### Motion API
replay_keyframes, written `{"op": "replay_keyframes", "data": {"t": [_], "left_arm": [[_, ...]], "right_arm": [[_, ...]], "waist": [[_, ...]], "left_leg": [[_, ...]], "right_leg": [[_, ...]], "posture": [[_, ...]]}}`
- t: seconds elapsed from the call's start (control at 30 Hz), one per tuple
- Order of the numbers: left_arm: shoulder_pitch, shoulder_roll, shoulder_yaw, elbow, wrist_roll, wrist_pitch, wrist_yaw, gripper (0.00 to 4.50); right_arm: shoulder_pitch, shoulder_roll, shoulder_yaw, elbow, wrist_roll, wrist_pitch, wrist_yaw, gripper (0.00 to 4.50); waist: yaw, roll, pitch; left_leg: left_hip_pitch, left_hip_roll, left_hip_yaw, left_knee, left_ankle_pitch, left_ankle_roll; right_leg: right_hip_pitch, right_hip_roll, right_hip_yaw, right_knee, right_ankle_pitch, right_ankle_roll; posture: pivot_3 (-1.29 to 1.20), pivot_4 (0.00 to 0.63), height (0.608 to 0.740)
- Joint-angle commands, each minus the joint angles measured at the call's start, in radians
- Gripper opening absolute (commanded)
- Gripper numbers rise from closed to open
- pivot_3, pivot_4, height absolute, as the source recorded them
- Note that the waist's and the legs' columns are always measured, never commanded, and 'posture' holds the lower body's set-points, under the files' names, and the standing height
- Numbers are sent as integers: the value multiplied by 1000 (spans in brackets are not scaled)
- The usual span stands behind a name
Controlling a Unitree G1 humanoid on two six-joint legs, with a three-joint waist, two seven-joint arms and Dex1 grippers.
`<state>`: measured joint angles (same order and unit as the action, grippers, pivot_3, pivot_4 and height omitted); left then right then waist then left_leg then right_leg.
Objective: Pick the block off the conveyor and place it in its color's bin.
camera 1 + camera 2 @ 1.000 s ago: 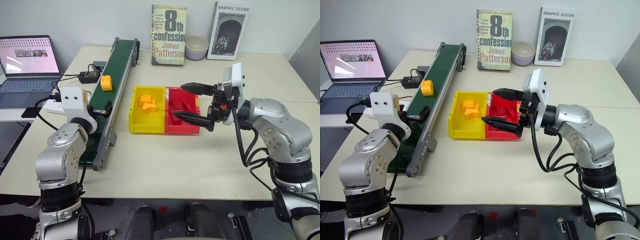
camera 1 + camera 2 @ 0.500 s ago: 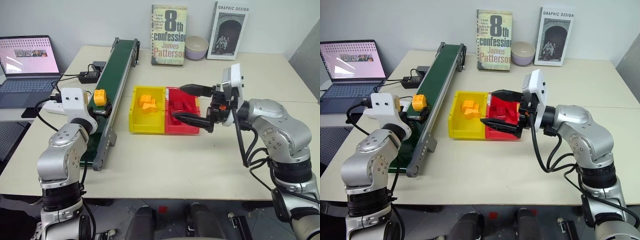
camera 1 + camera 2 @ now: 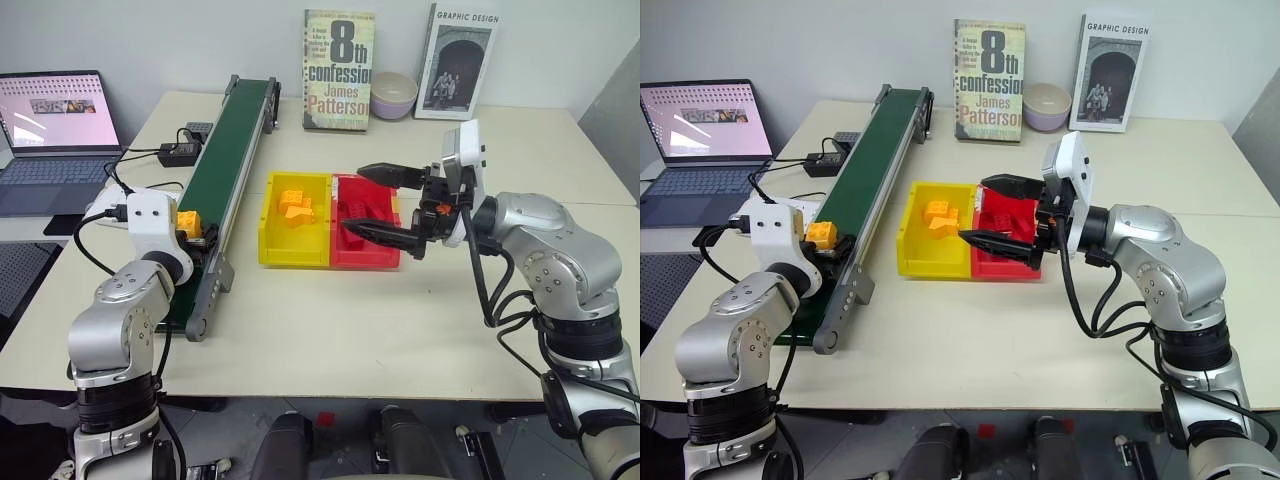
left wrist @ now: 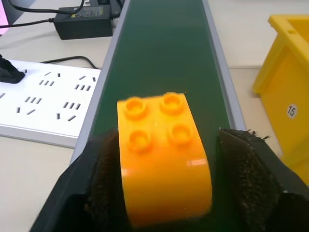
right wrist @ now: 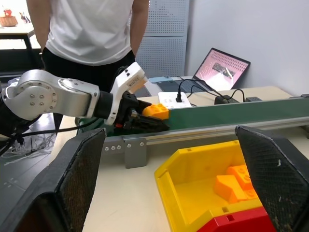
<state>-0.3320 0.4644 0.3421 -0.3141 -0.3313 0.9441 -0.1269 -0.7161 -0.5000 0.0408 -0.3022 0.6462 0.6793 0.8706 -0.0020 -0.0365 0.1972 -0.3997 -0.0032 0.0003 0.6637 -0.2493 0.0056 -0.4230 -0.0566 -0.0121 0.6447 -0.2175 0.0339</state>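
Left claw (image 4: 159,183) is down at the near end of the conveyor (image 3: 225,150), pads (image 4: 104,179) either side of the block (image 4: 161,154). One pad looks against the block's side; a sliver of belt shows between block and the other pad, so I can't tell if the grip is made yet. Call it closing, not clamped.

Block sits on the belt, roughly 9 o'clock from the bin (image 3: 272,245), with the rail between them.

Doing this step well, my read:
- finish the squeeze before lifting; block looks centred between the pads, so no re-aim needed
- grip on the flat sides, below the studs
- lift straight up clear of the rail, then swing toward 3 o'clock to the bin
- release low over the bin, not the red tray (image 3: 390,255) joined to it

Block: yellow-orange, glossy plastic, four round studs on top, rounded near face. Hard and slick, may slip under a light grip.

Bin already holds like-coloured bricks (image 3: 294,207).

Right claw (image 3: 378,203) hangs spread and empty over the red tray.
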Motion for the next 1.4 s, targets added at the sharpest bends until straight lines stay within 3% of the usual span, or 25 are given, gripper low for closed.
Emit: {"op": "replay_keyframes", "data": {"t": [0.03, 0.2, 0.47, 0.7, 1.03, 1.4], "left_arm": [[17, 27, 48, -89, -20, 64, -2, 2409], [59, 29, 81, -170, -44, 141, -2, 1556], [27, 66, 97, -186, -51, 159, -19, 1528], [-137, 141, -15, -125, -83, 128, -133, 1528], [-409, 153, -329, 241, -53, -174, -519, 1528], [-569, 89, -453, 675, 75, -475, -699, 1528]], "right_arm": [[-21, 3, -18, -5, -1, -30, -1, 4500], [-13, 2, -21, -2, 4, -38, 1, 4500], [-8, 5, -20, 1, 3, -48, 0, 4500], [13, -22, -28, -34, -14, -47, -22, 4500], [80, -68, -15, -136, -144, -16, -184, 4500], [161, -69, -45, -250, -140, 45, -280, 4500]], "waist": [[0, 0, 0], [0, 0, 0], [0, 0, 0], [2, 0, 0], [1, 0, 0], [2, 0, 0]], "left_leg": [[0, 0, 0, 0, 0, 0], [0, 0, 0, 0, 0, 0], [0, 0, -1, 0, 0, 0], [0, -1, 0, 0, 0, 0], [-1, -2, 2, -1, 0, 0], [-2, -2, 2, -1, 0, 0]], "right_leg": [[0, 0, 0, 0, 0, 0], [0, 0, 0, 0, 0, 0], [0, 0, 0, 0, 0, 0], [0, 1, 0, 0, 0, 0], [0, 1, 0, -1, 0, 0], [-1, 2, -2, -1, 0, 0]], "posture": [[0, 150, 740], [0, 150, 740], [0, 150, 740], [0, 150, 740], [0, 150, 740], [0, 150, 740]]}}
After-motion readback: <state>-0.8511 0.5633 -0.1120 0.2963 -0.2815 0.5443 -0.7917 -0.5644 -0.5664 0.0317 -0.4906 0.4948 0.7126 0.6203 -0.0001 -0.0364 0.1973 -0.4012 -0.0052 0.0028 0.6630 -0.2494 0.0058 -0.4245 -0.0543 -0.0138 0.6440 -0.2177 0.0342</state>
